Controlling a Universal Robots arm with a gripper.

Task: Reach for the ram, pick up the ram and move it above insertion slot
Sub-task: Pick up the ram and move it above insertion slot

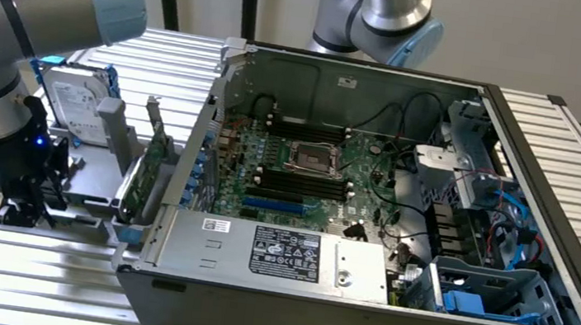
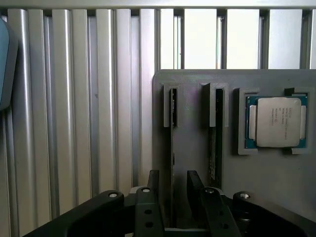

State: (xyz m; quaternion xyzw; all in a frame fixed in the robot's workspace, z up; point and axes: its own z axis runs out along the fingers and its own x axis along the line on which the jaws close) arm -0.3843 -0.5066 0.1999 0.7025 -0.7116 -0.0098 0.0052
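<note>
A robot's gripper [image 2: 173, 174] hangs with its jaws about half open, one of its fingers [image 2: 154, 180] on each side of the ram [image 2: 173, 113], gripping nothing. The ram stands on edge in a groove of a grey holder [image 2: 192, 123], its long axis running straight away from the gripper, so the thin edge lies between the jaws with a gap showing on both sides. Just beside it, in the parallel groove, stands a second stick [image 2: 216, 133]. Beyond that a processor chip [image 2: 277, 121] sits in its own recess, and the slatted table [image 2: 74, 98] stretches behind.

The wrist view gives this alignment of jaws to stick. The exterior view gives the wider layout. There the arm [image 1: 5, 53] reaches down at that view's left, with the gripper [image 1: 12, 211] low over the holder. A hard drive [image 1: 78, 107] and an upright expansion card [image 1: 148, 174] stand between it and the open computer case [image 1: 360, 321]. The insertion slot [image 1: 299, 184] is one of several parallel black sockets on the motherboard inside the case. It lies well apart from the gripper, towards the exterior view's right.
</note>
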